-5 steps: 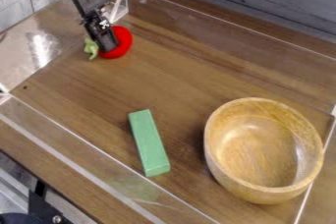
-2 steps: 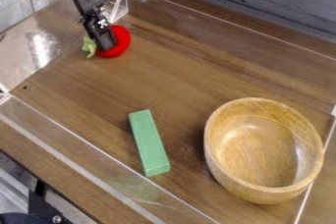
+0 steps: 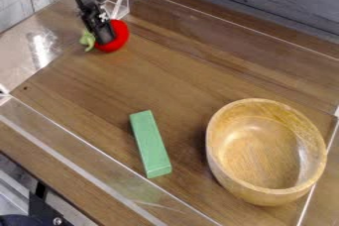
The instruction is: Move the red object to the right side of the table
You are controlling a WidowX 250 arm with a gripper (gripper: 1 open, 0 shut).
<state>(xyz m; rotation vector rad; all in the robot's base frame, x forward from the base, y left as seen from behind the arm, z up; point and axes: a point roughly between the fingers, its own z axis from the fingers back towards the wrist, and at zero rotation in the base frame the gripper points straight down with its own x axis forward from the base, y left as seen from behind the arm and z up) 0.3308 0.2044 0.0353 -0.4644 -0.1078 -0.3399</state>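
The red object is a small round ball with a green stem end, at the far left of the table. My gripper comes down from the top left corner, its dark fingers shut on the ball's left side. The ball looks slightly raised off the wood. The fingers hide part of its left half.
A green rectangular block lies near the front middle. A large wooden bowl takes up the front right. Low clear acrylic walls border the tabletop on all sides.
The gripper and the red object have shifted a little upward and toward the back together. The block and the bowl have not moved.
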